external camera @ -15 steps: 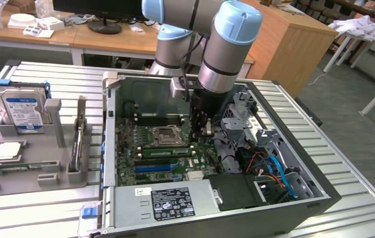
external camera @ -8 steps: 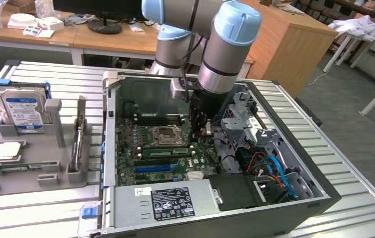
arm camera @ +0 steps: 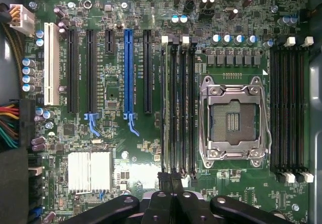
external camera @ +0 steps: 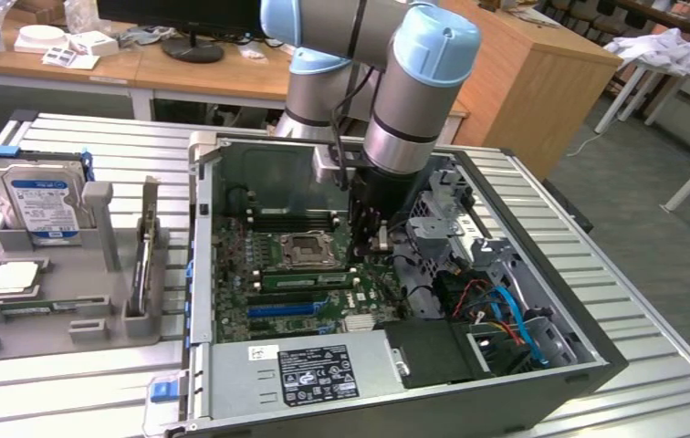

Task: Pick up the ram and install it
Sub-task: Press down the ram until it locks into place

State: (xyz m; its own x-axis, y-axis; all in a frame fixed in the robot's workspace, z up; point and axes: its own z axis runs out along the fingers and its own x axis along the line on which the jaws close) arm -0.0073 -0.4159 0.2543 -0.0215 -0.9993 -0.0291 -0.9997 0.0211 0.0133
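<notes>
The ram [arm camera: 165, 108] is a thin green stick standing on edge in the slot furthest from the processor socket [arm camera: 232, 119], in the bank between that socket and the expansion slots. From outside, the ram [external camera: 306, 278] shows as a green strip just in front of the socket [external camera: 302, 248]. My gripper [arm camera: 171, 200] is shut, fingertips together with nothing between them, over one end of that slot bank. In the exterior view the gripper [external camera: 373, 243] reaches down inside the open case, just above the motherboard. Whether it touches the ram I cannot tell.
The open computer case [external camera: 203, 274] lies on a slatted metal table. A grey parts tray [external camera: 65, 319] on the exterior view's left holds a hard drive [external camera: 38, 196] and a square silver processor [external camera: 16, 276]. Cables [external camera: 504, 315] and the drive cage [external camera: 461, 214] crowd the exterior view's right side.
</notes>
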